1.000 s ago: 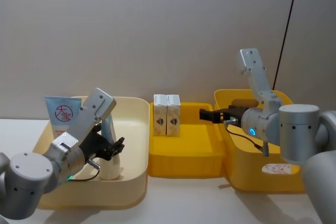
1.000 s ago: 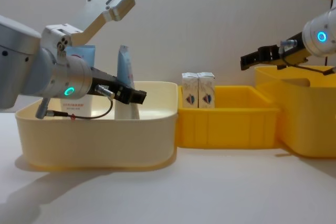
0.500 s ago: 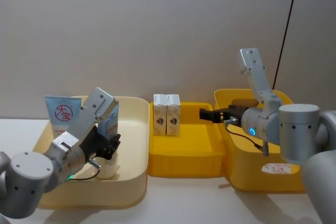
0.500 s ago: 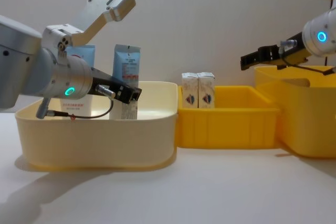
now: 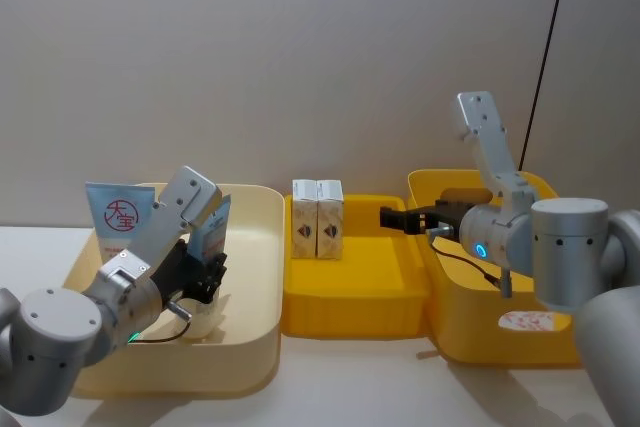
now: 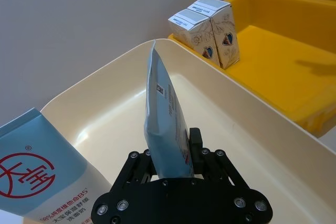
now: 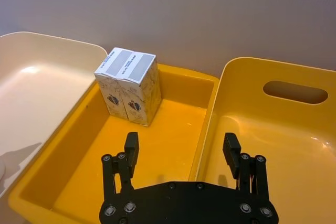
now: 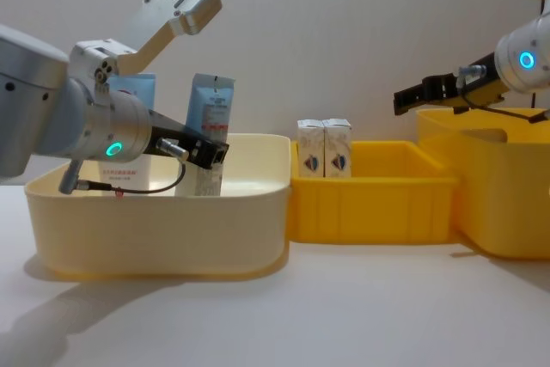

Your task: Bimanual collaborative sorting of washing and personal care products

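Head view: my left claw (image 5: 205, 277) is clamped about the middle of the pale blue-white tube (image 5: 211, 235), which stands cap-down in the cream bin (image 5: 255, 247), near the logo tube (image 5: 118, 215) leaning at the bin's back-left corner. Risk here, as I judge it: the grip sits around mid-tube with a good part of the tube below it, so the tube could pivot in the claw on a lift. My left arm reaches in bent over the near-left wall, wrist angled down. My right claw (image 5: 388, 218) hovers over the middle yellow bin (image 5: 350, 297), near the two cartons (image 5: 317, 219), arm stretched leftward from above the right yellow bin (image 5: 470, 317). Left wrist view: the fingers (image 6: 197, 141) pinch the tube's flat faces, so it could slip if squeezed weakly. Right wrist view: my right claw (image 7: 181, 145) has its fingers apart and empty, above the wall between the two yellow bins; a sweep toward the cartons (image 7: 128, 85) could topple them. Chest view: the tube (image 8: 210, 113) stands about upright, topping the cream rim; a low carry sideways could catch that wall.
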